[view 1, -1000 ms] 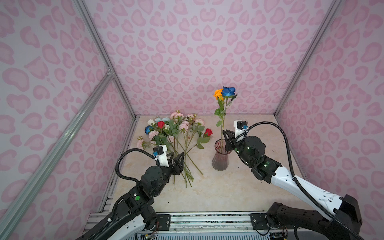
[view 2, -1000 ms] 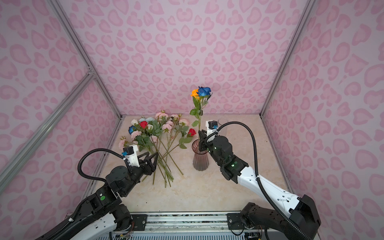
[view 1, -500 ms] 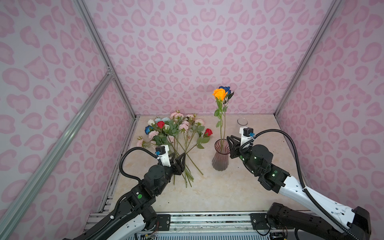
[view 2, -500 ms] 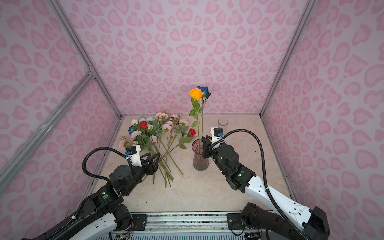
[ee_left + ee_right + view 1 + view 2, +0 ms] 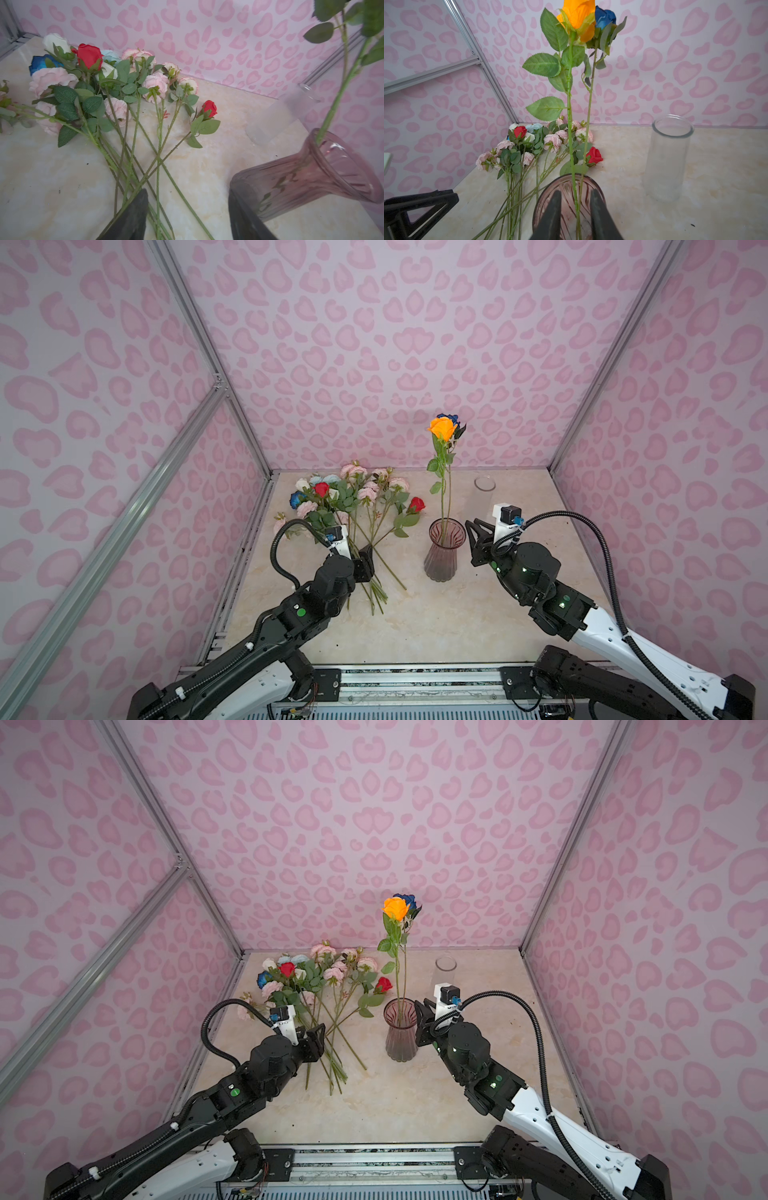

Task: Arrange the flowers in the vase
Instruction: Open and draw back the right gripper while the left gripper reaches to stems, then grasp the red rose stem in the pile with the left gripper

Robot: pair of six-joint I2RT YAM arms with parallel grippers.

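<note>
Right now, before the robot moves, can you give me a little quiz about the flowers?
1. True or false: the pink vase holds three flowers.
2. Which head colours stand in it? A red and white; B orange and dark blue; C pink and cream.
3. Which gripper hangs, jaws apart, over the stems of the loose flowers?
Key: 1 false, only two. 2 B: the orange flower and the dark blue flower. 3 the left gripper.
</note>
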